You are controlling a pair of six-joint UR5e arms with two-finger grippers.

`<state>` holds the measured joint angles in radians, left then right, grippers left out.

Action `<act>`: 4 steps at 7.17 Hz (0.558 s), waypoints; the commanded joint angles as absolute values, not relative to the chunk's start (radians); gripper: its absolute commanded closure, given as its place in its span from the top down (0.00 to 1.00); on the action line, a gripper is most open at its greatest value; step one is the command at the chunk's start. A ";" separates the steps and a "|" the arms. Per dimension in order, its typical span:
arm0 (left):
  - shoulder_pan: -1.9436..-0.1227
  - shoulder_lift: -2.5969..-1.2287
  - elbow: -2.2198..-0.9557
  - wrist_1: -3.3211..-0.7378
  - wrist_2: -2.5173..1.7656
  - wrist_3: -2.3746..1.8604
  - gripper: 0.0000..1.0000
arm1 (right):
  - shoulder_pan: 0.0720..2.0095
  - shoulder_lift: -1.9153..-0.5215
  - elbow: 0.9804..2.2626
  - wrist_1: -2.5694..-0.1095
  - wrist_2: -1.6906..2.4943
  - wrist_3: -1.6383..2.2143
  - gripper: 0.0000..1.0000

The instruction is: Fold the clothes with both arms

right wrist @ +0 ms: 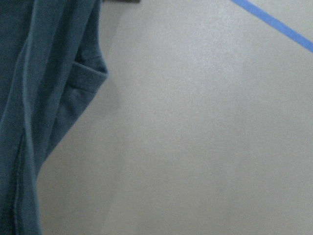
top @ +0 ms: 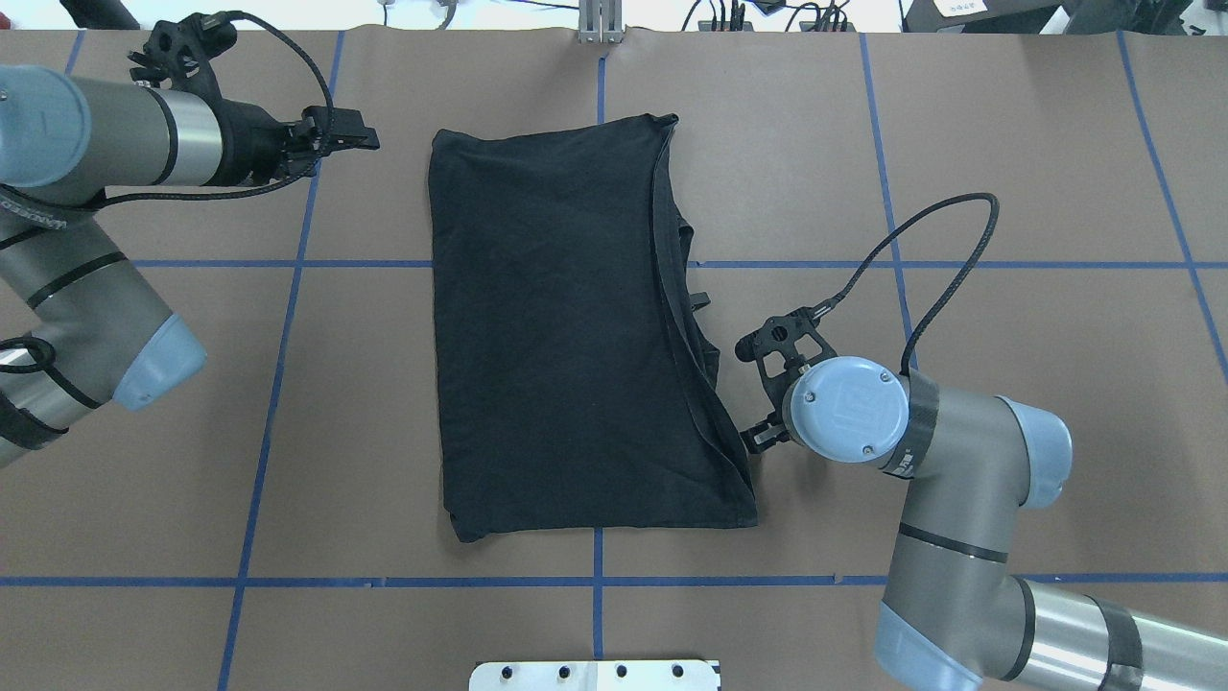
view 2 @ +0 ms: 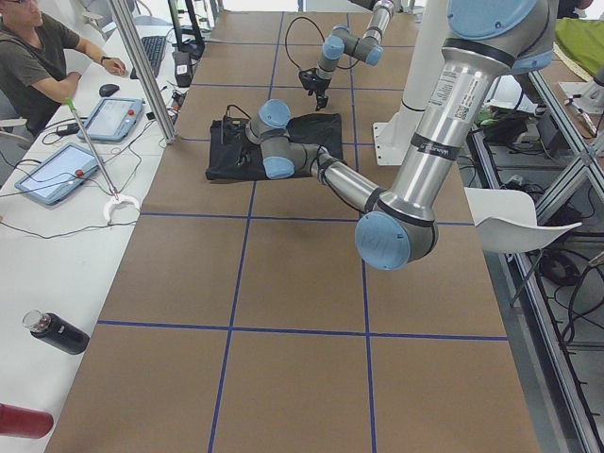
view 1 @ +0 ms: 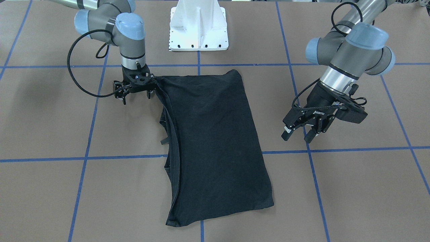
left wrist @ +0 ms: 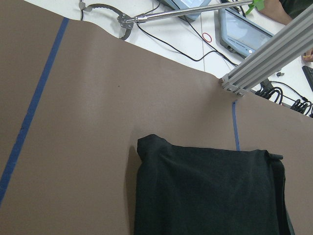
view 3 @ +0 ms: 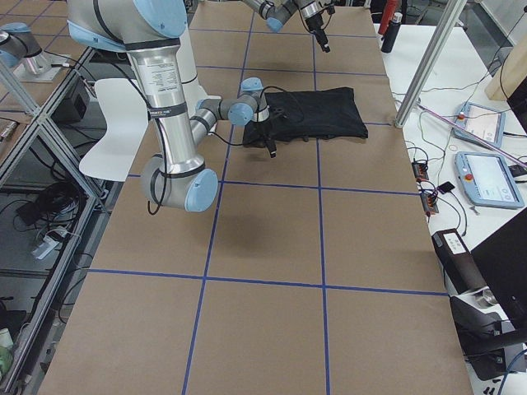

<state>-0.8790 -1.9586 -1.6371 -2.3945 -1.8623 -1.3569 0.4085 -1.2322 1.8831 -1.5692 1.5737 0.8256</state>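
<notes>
Plainly wide jaws both: right arm [view 1: 129, 33] beside T-shirt [view 1: 211, 134] edge, left arm [view 1: 349, 57] well clear.

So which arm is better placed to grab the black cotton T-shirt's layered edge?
Probably right. The right gripper hangs open beside the layered edge of the black cotton T-shirt; the left gripper hovers open off the opposite folded side.
</notes>
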 commanded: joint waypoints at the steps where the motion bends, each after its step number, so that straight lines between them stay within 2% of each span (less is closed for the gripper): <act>1: -0.879 -1.959 -1.640 -2.395 -1.862 -1.358 1.00 | 0.440 -1.200 1.905 -1.575 1.617 0.821 0.99; 4: -0.879 -1.956 -1.641 -2.396 -1.862 -1.358 1.00 | 0.385 -1.106 1.858 -1.572 1.576 0.828 0.99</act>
